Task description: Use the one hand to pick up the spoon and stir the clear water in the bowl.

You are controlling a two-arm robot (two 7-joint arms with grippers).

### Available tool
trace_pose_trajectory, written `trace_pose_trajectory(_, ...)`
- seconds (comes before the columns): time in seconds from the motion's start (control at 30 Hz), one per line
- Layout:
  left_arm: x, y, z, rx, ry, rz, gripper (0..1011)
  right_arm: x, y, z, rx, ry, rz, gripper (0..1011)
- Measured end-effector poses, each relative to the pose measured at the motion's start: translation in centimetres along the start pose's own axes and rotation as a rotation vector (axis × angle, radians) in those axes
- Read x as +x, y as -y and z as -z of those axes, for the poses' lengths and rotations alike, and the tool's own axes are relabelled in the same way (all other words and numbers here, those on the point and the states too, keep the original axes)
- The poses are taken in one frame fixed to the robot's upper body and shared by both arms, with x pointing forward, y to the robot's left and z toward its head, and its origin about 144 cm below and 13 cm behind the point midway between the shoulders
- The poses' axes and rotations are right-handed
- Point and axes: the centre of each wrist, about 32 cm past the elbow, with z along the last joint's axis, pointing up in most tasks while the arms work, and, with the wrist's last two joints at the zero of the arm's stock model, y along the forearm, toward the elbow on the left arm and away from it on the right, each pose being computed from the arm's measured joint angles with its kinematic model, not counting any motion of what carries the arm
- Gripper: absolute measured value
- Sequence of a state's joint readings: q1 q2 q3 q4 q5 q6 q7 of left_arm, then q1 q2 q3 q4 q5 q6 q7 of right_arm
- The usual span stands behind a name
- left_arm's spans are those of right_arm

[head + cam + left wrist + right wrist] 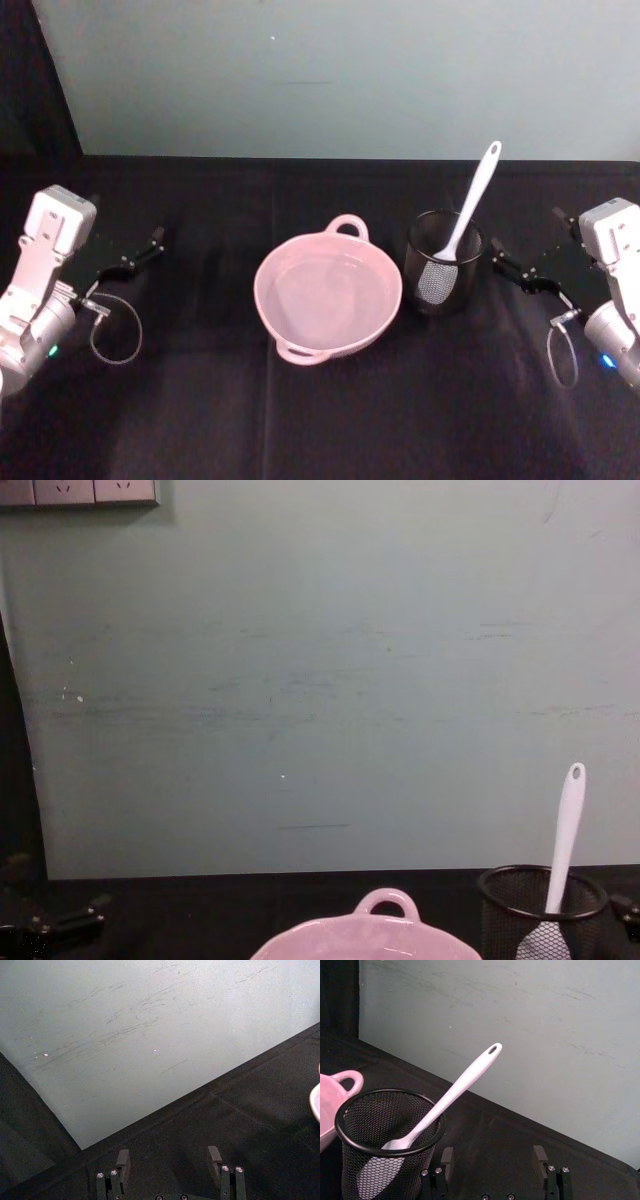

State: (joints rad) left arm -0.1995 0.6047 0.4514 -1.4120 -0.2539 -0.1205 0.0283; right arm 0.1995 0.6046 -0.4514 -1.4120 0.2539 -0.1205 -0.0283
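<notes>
From my station, the spoon [468,215] stands tilted in the black mesh cup [470,290]. Its blade is down inside and only dimly readable through the mesh, while its holed handle tip leans up and away over the rim. The cup sits just to the right of the pink bowl [262,285] at mid-table. I can barely make out the water in the bowl, just a faint line around the inner wall. The chest view cuts off the lower part of both bowl and cup. The right gripper [497,256] hovers near the cup's right side, fingers spread and empty. The left gripper [150,247] sits well apart at the left over the black cloth [320,420], also spread with nothing between its fingers.
</notes>
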Motion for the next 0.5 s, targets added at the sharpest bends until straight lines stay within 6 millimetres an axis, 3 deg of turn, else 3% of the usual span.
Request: trace_pose_trajectory(0.5,0.00,0.00,0.00,0.000,0.000,0.000,1011,0.59,0.97,-0.82,-0.006,0.009,0.011,1002)
